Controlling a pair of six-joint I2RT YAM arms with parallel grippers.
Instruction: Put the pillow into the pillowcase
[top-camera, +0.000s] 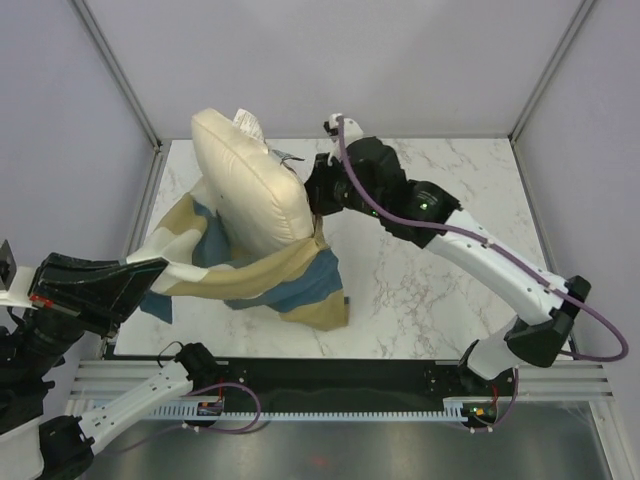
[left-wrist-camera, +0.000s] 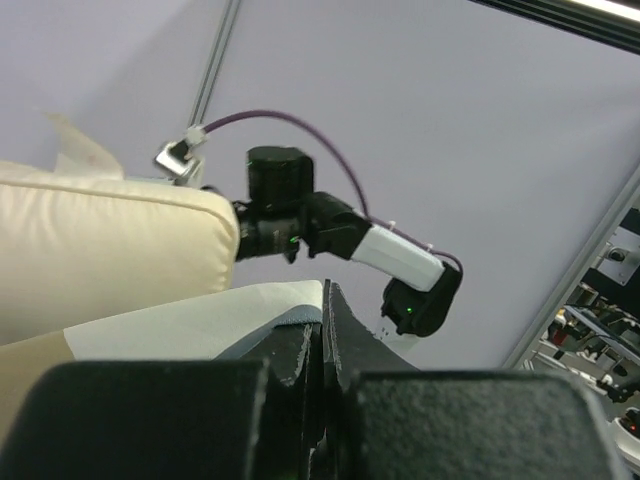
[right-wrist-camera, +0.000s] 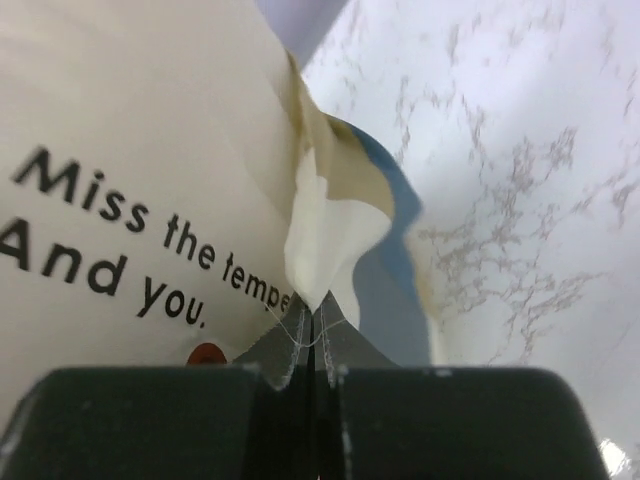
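1. Right gripper (right-wrist-camera: 315, 330) is pinched fully closed on the rim of the soft fabric pillowcase in blue, tan and cream checks (top-camera: 290, 282), right against the plump cream-white rectangular pillow (top-camera: 245, 190)
2. Left gripper (left-wrist-camera: 323, 322) is likewise clamped tight on the opposite rim, at the left edge of the white marbled table (top-camera: 440, 290)
3. To do this step well, I judge both rims should be held taut and apart, then drawn evenly along the pillow so that no corner snags
4. The pillow stands on end with its long axis leaning from near-right to far-left. Its lower end sits in the case mouth and its bare upper end points up and away
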